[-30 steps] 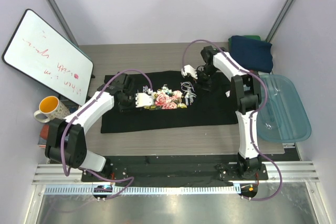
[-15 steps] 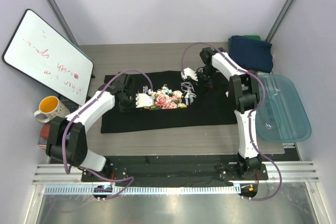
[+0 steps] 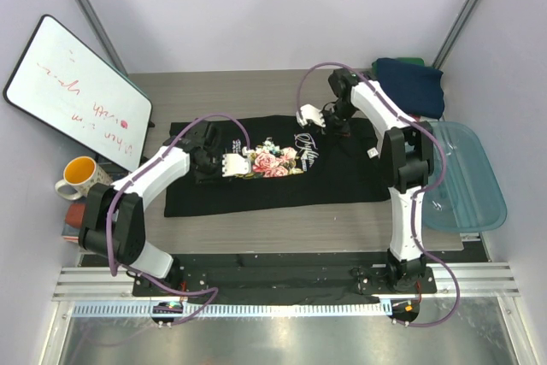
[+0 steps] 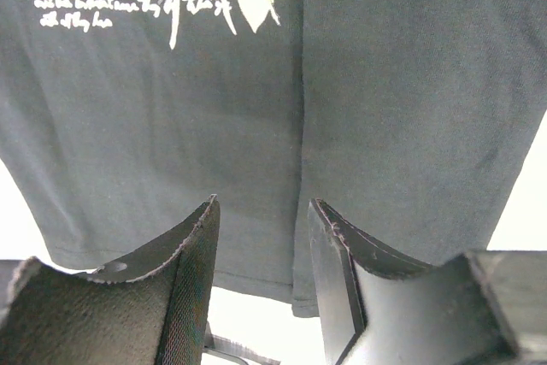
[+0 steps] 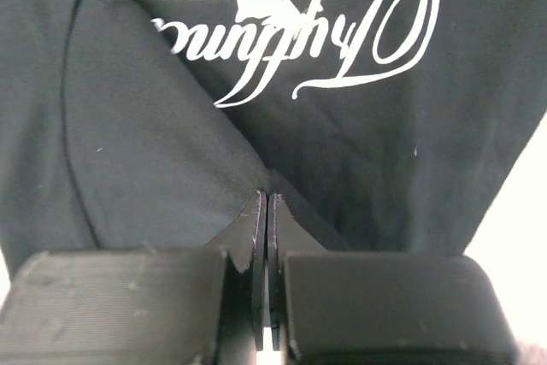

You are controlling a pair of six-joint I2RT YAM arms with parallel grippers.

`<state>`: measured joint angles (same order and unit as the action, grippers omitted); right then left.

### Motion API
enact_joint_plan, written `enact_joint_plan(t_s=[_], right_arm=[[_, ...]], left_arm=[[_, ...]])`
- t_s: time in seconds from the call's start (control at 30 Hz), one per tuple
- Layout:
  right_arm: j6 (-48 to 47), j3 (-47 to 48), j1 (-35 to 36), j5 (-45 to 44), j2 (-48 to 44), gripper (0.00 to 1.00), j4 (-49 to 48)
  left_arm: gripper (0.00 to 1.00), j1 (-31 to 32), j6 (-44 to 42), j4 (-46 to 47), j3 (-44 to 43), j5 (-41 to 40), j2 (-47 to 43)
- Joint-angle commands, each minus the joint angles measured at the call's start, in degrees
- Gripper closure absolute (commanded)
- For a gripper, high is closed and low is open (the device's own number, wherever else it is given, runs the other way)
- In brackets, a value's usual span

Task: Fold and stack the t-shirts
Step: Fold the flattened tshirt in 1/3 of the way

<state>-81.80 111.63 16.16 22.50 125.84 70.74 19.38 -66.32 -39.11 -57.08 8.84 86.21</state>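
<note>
The black t-shirt [image 3: 342, 177] lies spread flat on the table [image 3: 222, 91]. The right gripper [image 5: 266, 201] has its fingers pressed together, pinching cloth that puckers at their tips (white lettering [image 5: 342, 49] just beyond). The left gripper [image 4: 261, 211] stands open, a crease [image 4: 302, 126] running out from between its fingers.

A grey wood-grain surface [image 3: 256, 91] carries a black t-shirt [image 3: 342, 179], laid out across its middle with the rose print and white lettering facing up. A folded navy t-shirt [image 3: 410, 85] sits at the far right corner, with a translucent blue tub [image 3: 468, 185] just in front of it along the right edge. A whiteboard [image 3: 77, 91] leans at the left, with a yellow mug [image 3: 79, 175] beside it.
</note>
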Motion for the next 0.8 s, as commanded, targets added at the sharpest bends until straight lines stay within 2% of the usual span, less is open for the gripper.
enact_joint_plan(t_s=[0.0, 0.17, 0.37, 0.57, 0.77], right_arm=[[-2.22, -2.38, 0.54, -0.7, -6.04, 0.99, 4.31], [-5.29, -10.09, 0.45, -3.16, -10.26, 0.99, 11.94], [-7.41, -20.56, 0.45, -6.5, -15.36, 0.99, 14.25], [-7.06, -24.0, 0.45, -8.53, -16.24, 0.99, 15.74], [-6.36, -25.68, 0.62, -10.72, -16.68, 0.7, 15.74]], left_arm=[[0.53, 0.05, -0.65, 1.49, -1.98, 0.22, -0.08], [0.53, -0.04, -1.0, 1.58, -1.72, -0.58, -0.34], [0.54, -0.04, -1.0, 2.11, -1.28, -0.84, -0.35], [0.54, -0.04, -1.26, 2.64, -1.19, -1.28, -0.43], [0.54, -0.13, -1.26, 2.81, -1.1, -1.55, -0.52]])
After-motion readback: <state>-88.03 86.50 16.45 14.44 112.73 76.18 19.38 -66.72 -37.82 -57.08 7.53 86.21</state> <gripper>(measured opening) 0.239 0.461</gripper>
